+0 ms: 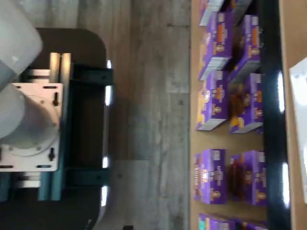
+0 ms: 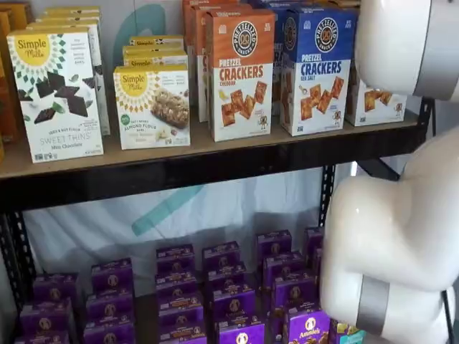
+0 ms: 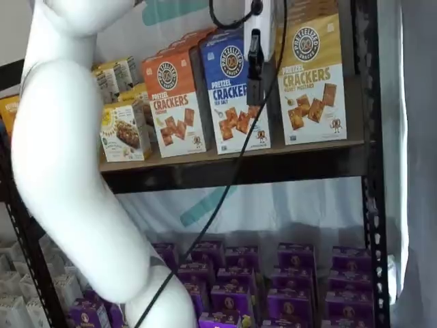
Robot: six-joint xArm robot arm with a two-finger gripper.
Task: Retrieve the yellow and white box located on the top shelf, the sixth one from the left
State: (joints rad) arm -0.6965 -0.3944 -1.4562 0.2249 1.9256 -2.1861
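Between the black upright (image 3: 362, 137) at the right end and the blue box (image 3: 235, 96), the top shelf (image 3: 273, 164) is filled by the yellow and white box (image 3: 313, 82), with open air left only before the front rail. The gripper (image 3: 255, 92) is seen hanging just left of that box, in front of the blue one. Its black fingers are viewed side-on, so whether they are parted cannot be told.

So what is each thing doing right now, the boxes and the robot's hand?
Yellow and white box: upright on the top shelf, untouched.
Blue box: upright beside it.
Orange box: upright.
Gripper: hanging in front of the blue box, holding nothing; open or shut, cannot tell.
Purple boxes: on the lower shelf.
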